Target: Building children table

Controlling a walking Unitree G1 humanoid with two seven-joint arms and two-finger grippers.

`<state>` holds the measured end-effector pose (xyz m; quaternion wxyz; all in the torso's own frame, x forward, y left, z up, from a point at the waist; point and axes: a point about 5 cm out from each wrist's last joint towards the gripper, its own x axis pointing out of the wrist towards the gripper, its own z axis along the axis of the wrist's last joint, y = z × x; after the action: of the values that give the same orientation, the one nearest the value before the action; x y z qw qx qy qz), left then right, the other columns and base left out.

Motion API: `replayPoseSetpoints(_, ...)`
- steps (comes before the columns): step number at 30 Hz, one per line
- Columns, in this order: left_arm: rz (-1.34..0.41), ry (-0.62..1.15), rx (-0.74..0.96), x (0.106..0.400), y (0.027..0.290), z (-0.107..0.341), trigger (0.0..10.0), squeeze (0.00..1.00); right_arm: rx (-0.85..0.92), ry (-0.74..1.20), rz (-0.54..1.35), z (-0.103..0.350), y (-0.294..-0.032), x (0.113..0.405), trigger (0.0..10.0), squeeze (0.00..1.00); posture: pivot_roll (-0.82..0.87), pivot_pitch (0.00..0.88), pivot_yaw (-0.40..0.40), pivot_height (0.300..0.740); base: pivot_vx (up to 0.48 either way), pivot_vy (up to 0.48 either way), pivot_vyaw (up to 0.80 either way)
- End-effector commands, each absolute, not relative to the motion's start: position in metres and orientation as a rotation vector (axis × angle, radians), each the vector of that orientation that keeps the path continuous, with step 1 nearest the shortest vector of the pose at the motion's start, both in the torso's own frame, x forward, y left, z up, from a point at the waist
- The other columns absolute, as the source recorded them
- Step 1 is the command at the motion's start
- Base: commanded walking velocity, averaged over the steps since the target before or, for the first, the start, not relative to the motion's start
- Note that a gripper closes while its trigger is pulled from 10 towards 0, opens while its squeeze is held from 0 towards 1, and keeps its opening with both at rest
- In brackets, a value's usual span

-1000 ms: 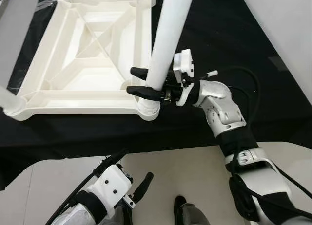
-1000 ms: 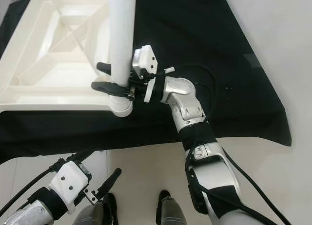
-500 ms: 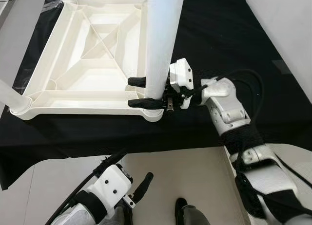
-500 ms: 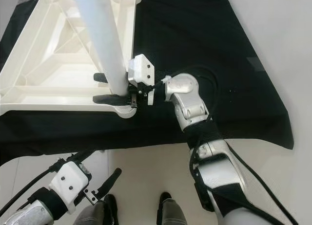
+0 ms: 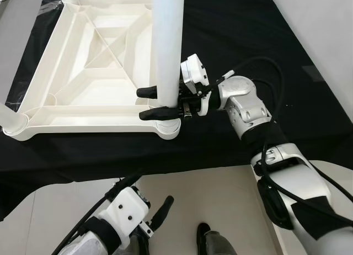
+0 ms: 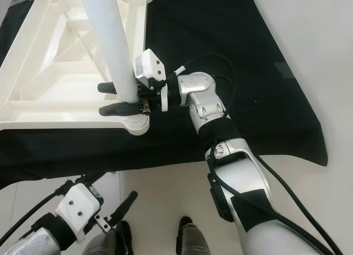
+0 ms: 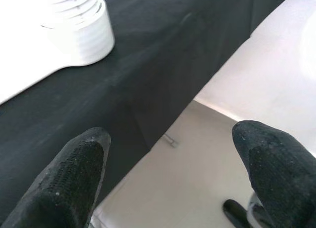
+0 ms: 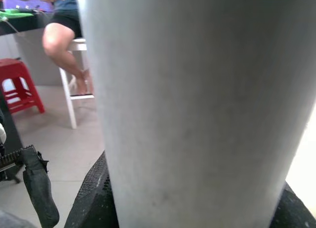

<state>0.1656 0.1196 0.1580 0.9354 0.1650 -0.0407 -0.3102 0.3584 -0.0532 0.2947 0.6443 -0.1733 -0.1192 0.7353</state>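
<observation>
The white table leg [image 5: 166,40] stands nearly upright in the near right corner socket [image 5: 167,127] of the upturned white tabletop [image 5: 83,114] on the black cloth [image 5: 242,34], its long axis rising toward us. Our right gripper [image 5: 148,103] clasps its base with both fingers. We judge we are seating the leg; next comes twisting or pressing it home, while our left gripper [image 7: 168,183] hangs open over the floor.

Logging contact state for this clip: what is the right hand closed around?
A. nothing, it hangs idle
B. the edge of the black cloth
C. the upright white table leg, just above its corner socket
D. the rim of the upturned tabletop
C: the right hand has one black finger on each side of the white table leg, just above the corner socket.
</observation>
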Motion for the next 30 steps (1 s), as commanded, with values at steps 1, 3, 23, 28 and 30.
replayPoseSetpoints(1, -0.663, -0.058, 0.338, 0.158, 0.118, 0.157, 10.0, 0.00, -0.332, -0.117, 1.774, 0.264, -0.049, 0.356, 10.0, 0.00, 0.12, 0.426, -0.026, 0.740, 0.000, 0.000, 0.00)
replayPoseSetpoints(3, -0.645, -0.076, 0.373, 0.158, 0.120, 0.161, 10.0, 0.00, -0.311, -0.114, 1.804, 0.265, -0.048, 0.356, 10.0, 0.00, 0.12, 0.430, -0.027, 0.740, 0.000, 0.000, 0.00)
replayPoseSetpoints(23, -0.495, -0.074, 0.452, 0.143, 0.137, 0.174, 10.0, 0.00, -0.511, -0.113, 1.939, 0.282, -0.030, 0.346, 10.0, 0.00, 0.19, 0.500, -0.043, 0.740, 0.000, 0.000, 0.00)
replayPoseSetpoints(28, -0.489, -0.070, 0.442, 0.138, 0.137, 0.175, 10.0, 0.00, -0.520, -0.086, 1.964, 0.280, -0.025, 0.344, 10.0, 0.00, 0.18, 0.507, -0.050, 0.740, 0.000, 0.000, 0.00)
replayPoseSetpoints(30, -0.487, -0.070, 0.438, 0.137, 0.136, 0.176, 10.0, 0.00, -0.495, -0.078, 1.974, 0.279, -0.023, 0.343, 10.0, 0.00, 0.18, 0.509, -0.054, 0.740, 0.000, 0.000, 0.00)
